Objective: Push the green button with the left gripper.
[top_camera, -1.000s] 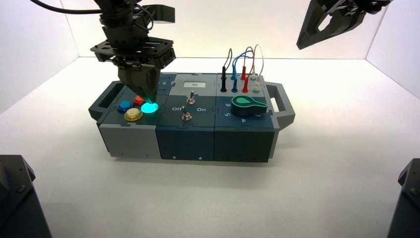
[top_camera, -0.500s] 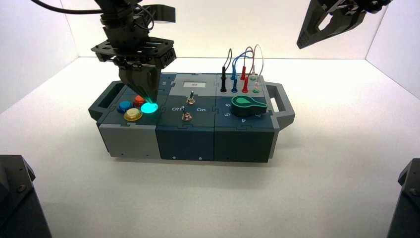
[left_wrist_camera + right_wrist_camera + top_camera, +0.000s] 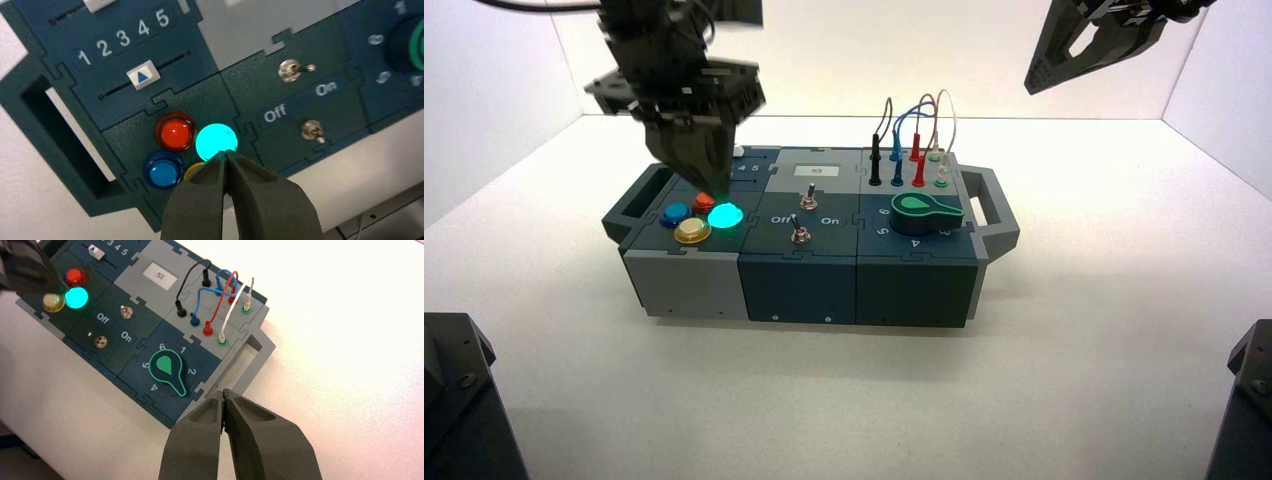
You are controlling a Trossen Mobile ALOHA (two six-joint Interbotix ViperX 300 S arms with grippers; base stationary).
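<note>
The green button [image 3: 725, 215] glows bright cyan on the box's left block, beside the red [image 3: 704, 201], blue [image 3: 675, 213] and yellow [image 3: 692, 231] buttons. My left gripper [image 3: 712, 190] hangs a little above and behind it, shut, with nothing held. In the left wrist view its closed tips [image 3: 226, 154] sit at the edge of the lit green button [image 3: 216, 141], apart from it. My right gripper [image 3: 1031, 92] is raised at the far right, shut and empty; its tips [image 3: 222, 392] show over the box's handle end.
The box [image 3: 804, 290] carries two toggle switches [image 3: 801, 236] marked Off and On, a slider [image 3: 143, 77] at about 3 on its 1–5 scale, a green teardrop knob [image 3: 926, 210] and plugged wires [image 3: 914, 140]. Dark blocks [image 3: 454, 400] stand at both front corners.
My left gripper has risen and drawn back to the left, off the green button, which stays lit. The right arm has not moved.
</note>
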